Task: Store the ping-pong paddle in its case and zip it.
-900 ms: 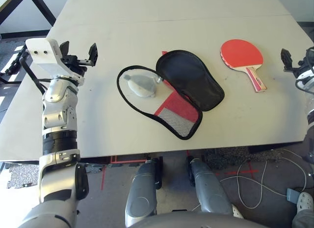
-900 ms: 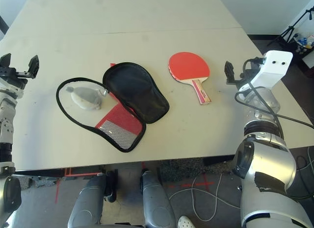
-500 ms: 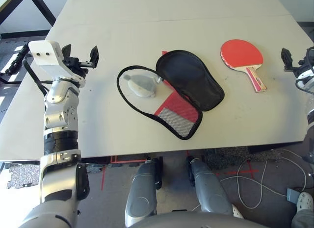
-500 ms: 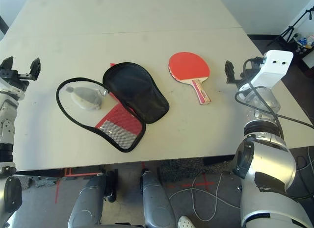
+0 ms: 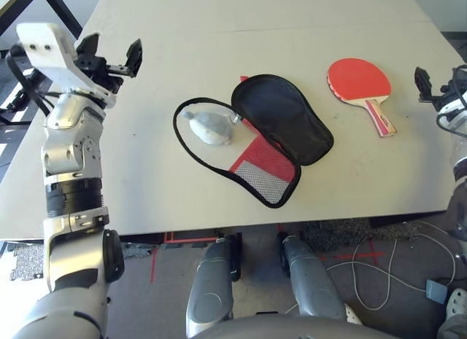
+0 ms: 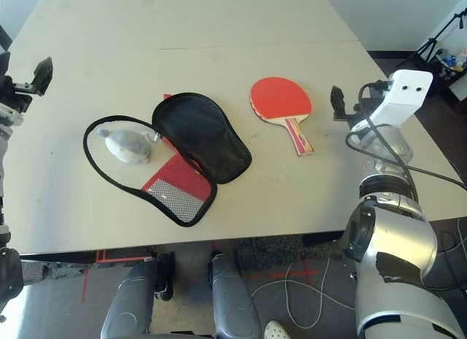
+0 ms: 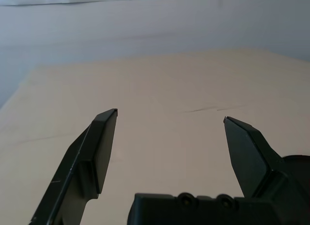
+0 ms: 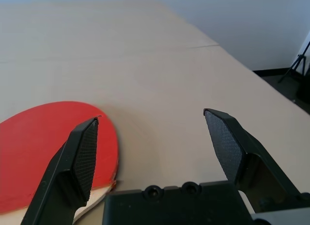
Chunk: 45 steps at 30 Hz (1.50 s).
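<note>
The ping-pong paddle [image 5: 359, 80] lies flat at the right of the table, red face up, handle toward the front edge. The case [image 5: 281, 119] lies unzipped at the centre, its black lining up and a red mesh panel [image 5: 261, 166] beside it. A grey-blue plush lump [image 5: 209, 126] rests inside the case's black zipper loop. My left gripper [image 5: 111, 53] hangs open in the air, well left of the case. My right gripper [image 6: 344, 106] is open just right of the paddle; the right wrist view has the red face [image 8: 43, 142] by its left fingertip.
The pale table [image 5: 241, 33] stretches far behind the case and paddle, with a seam line across it. Its front edge [image 5: 219, 226] runs just below the case. Cables lie on the floor at the right.
My left gripper has risen and swung back toward the table's left edge, farther from the case. My right gripper has edged slightly away from me. Paddle and case have not moved.
</note>
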Each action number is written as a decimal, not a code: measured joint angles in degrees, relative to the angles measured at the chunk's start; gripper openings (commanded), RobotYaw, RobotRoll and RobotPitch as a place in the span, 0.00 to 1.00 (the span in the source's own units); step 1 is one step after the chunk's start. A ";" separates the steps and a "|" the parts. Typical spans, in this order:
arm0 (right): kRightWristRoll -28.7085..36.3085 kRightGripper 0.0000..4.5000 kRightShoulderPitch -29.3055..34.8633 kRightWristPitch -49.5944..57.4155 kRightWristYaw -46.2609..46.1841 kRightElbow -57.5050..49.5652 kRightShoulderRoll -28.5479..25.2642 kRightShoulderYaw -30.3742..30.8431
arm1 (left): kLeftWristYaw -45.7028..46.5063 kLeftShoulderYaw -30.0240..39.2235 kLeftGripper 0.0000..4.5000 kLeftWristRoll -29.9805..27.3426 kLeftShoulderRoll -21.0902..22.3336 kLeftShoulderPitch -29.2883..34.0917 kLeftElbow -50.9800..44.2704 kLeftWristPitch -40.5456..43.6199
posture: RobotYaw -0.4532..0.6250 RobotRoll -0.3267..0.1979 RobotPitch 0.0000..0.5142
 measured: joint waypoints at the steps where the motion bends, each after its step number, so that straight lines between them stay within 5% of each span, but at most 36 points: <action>1: 0.03 0.99 -0.02 0.68 0.50 0.00 0.37 0.00 | -1.31 -1.20 1.00 -0.57 0.00 -0.08 -1.80 1.87 | 0.43 0.62 0.45; 16: -1.18 0.99 -2.65 16.99 3.54 -7.68 1.70 4.00 | -14.30 -16.42 1.00 -5.92 -4.20 0.22 -14.41 14.72 | 0.36 0.62 0.43; 24: -3.87 0.99 -5.69 41.67 -2.85 -20.47 1.81 8.00 | -15.47 -18.17 1.00 -3.69 -5.85 0.38 -14.27 13.77 | 0.35 0.62 0.43; 33: -5.30 0.99 -13.81 70.75 0.09 -21.44 2.95 16.52 | -15.90 -18.80 1.00 -1.69 -6.48 1.72 -14.28 13.29 | 0.37 0.62 0.45; 45: -9.52 0.99 -15.48 69.43 1.90 -12.82 4.41 21.54 | -15.33 -18.80 1.00 -1.21 -6.66 2.02 -15.15 13.67 | 0.39 0.62 0.46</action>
